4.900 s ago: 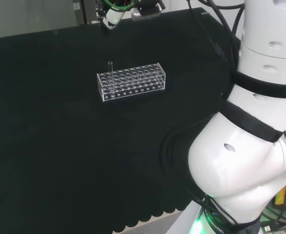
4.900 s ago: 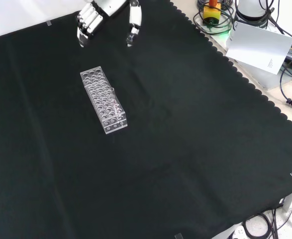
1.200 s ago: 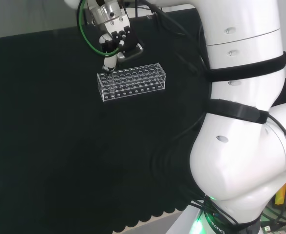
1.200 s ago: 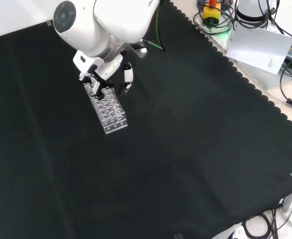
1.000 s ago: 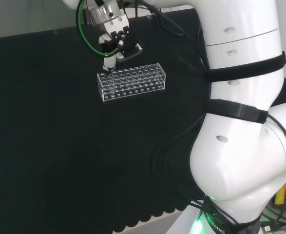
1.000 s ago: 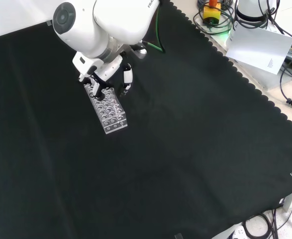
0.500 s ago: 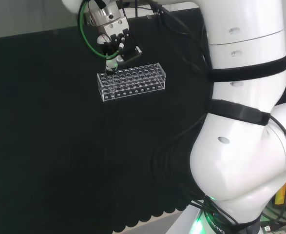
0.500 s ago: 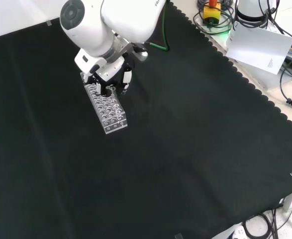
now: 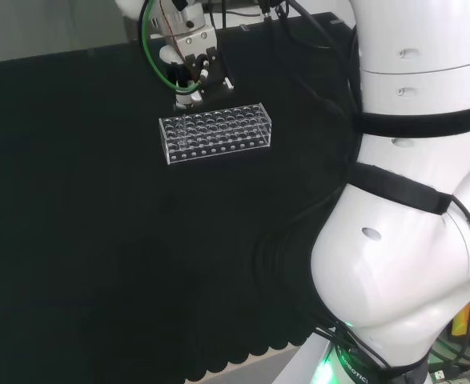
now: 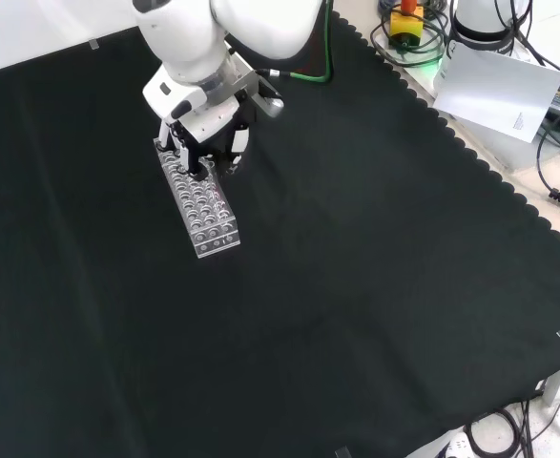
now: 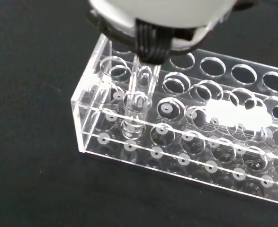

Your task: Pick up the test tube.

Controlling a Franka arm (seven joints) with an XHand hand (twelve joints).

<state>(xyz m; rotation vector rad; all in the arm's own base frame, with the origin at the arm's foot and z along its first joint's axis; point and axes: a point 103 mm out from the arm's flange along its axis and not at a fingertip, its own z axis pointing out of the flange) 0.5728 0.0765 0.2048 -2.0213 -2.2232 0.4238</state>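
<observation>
hand (image 9: 190,68) pinches the test tube (image 11: 139,97) (clear glass) above the rack (image 9: 215,134).

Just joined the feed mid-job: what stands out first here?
The white arm fills the head view's right. Its hand hangs over the far end of a clear rack on the black cloth. In the wrist view, fingers pinch a test tube partly raised from the rack.

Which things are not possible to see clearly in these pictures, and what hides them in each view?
- Top of the test tube, wrist view: covered by the blurred hand, so the grip on it cannot be judged.
- Test tube, head view: too thin and clear to pick out below the hand, at the rack.
- Far end of the rack, front view: hidden behind the hand.
- Rack, wrist view: cut off by the picture edge.
</observation>
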